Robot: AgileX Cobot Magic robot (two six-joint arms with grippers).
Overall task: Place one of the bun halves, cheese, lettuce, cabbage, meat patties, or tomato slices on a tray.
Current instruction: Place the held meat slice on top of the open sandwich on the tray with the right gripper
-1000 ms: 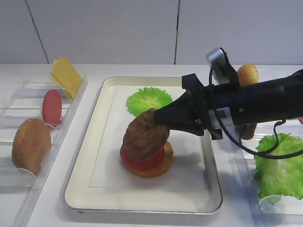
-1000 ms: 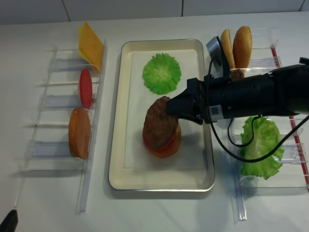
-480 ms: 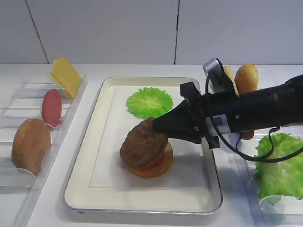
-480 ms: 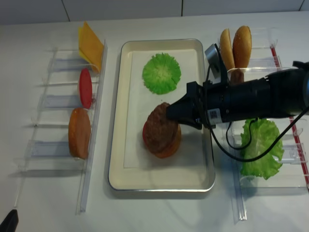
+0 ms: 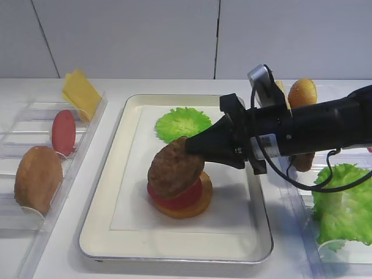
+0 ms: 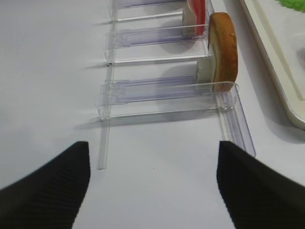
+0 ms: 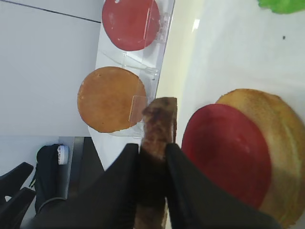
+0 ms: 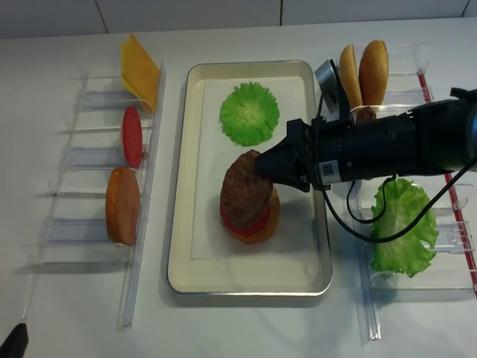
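The right hand point(image 5: 192, 146) reaches in from three o'clock over the silver tray point(image 5: 104, 192), its two fingers point(image 7: 121, 186) clamped on the edge of a dark brown meat patty point(image 5: 175, 167). The patty hangs tilted, its lower side leaning against a red tomato slice point(image 5: 185, 197) that lies on a tan bun half point(image 5: 195, 208) near the middle of the paper-lined tray; the wrist view shows the patty edge-on between the fingers, with tomato and bun just beside it. A green lettuce leaf point(image 5: 182, 124) lies flat at the tray's twelve o'clock end. At nine o'clock on the white desk point(image 8: 67, 313), clear plastic racks point(image 8: 82, 156) hold yellow cheese slices point(image 8: 139, 68), a second tomato slice point(image 8: 132, 136) and another bun half point(image 8: 122, 206), all standing on edge. At three o'clock, more racks carry two bun halves point(image 8: 364, 71), with a large leaf of lettuce point(image 8: 402, 233) below the arm. The left hand point(image 6: 152, 186) hovers over the desk near the left racks, fingers spread wide apart and holding nothing.
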